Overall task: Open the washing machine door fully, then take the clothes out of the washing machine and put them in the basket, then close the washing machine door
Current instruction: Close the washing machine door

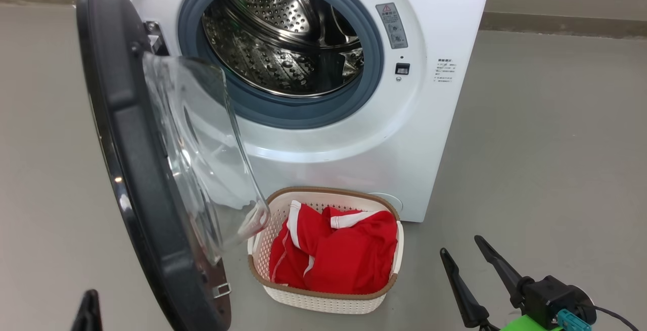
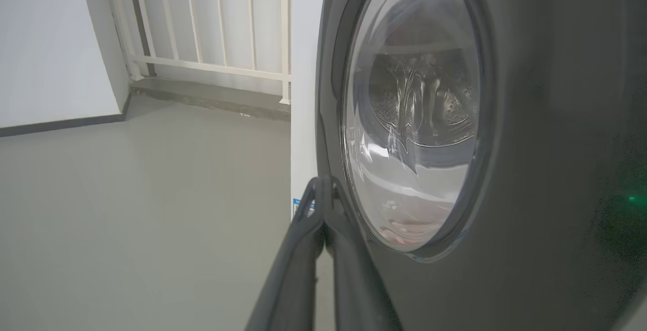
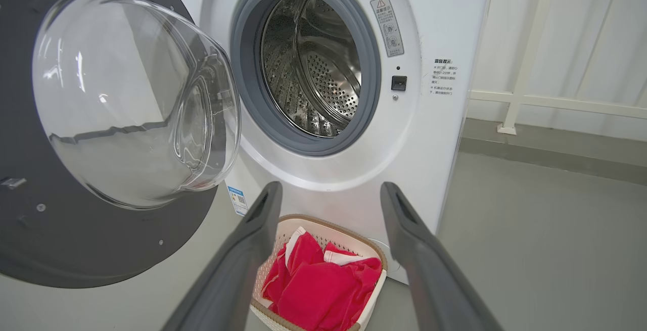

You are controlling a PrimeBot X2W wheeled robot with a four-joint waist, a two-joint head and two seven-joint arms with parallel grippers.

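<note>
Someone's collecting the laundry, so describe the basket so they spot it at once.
Find the white washing machine with its round door open. On the floor at its foot sits the basket: cream perforated plastic, brown rim, holding red clothes with white stripes.

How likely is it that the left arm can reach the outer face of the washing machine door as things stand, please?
Probably yes: the left gripper, fingers shut, sits right beside the washing machine door, at its outer face, nothing between them. The basket stands on the door's inner side.
</note>
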